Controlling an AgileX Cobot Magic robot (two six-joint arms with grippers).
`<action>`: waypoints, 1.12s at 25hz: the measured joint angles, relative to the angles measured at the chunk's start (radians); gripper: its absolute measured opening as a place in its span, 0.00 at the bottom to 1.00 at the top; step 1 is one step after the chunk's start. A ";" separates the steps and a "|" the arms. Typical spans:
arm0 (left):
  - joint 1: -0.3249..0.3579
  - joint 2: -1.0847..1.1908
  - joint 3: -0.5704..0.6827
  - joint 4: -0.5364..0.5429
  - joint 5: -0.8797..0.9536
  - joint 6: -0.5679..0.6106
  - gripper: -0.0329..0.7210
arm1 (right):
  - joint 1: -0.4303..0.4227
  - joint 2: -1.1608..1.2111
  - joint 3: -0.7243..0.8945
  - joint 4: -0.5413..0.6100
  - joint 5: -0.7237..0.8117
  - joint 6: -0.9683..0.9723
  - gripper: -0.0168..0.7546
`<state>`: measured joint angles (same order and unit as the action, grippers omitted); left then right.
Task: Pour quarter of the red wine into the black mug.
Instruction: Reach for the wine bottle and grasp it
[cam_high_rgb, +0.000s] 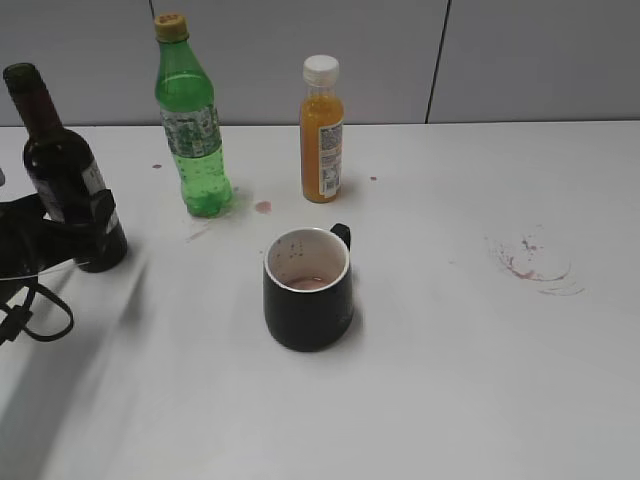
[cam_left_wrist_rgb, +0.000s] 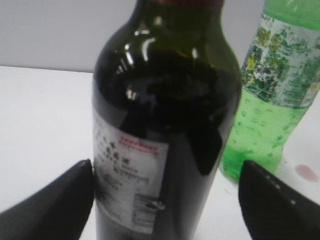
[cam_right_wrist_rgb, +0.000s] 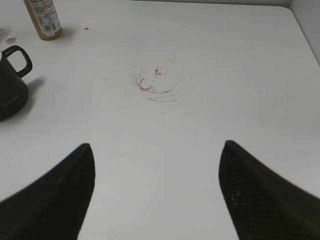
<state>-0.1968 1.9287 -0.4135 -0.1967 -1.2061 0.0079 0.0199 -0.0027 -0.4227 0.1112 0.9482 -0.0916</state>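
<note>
You see a white surface (cam_high_rgb: 450, 380) carrying four things: the wine bottle (cam_high_rgb: 62, 170) at the far left, a green plastic bottle (cam_high_rgb: 192, 125) and an orange juice bottle (cam_high_rgb: 321, 130) standing toward the back, and the black mug (cam_high_rgb: 307, 290) near the middle. Reddish ring stains (cam_high_rgb: 533, 262) mark the right side, and a small red spot (cam_high_rgb: 263, 207) lies beside the green bottle.

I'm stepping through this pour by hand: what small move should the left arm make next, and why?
Probably close the left end effector on the wine bottle. Its fingers flank the bottle's lower body, with a gap still visible on the right, and the bottle stands upright on the table, left of the black mug.
</note>
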 joint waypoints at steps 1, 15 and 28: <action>0.000 0.009 -0.014 -0.002 0.000 0.000 0.96 | 0.000 0.000 0.000 0.000 0.000 0.000 0.78; 0.000 0.114 -0.154 -0.003 -0.003 -0.003 0.96 | 0.000 0.000 0.000 0.000 0.000 0.000 0.78; 0.020 0.186 -0.214 0.046 -0.004 -0.008 0.96 | 0.000 0.000 0.000 0.000 0.000 0.000 0.78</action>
<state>-0.1771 2.1150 -0.6277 -0.1502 -1.2098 0.0000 0.0199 -0.0027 -0.4227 0.1112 0.9482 -0.0916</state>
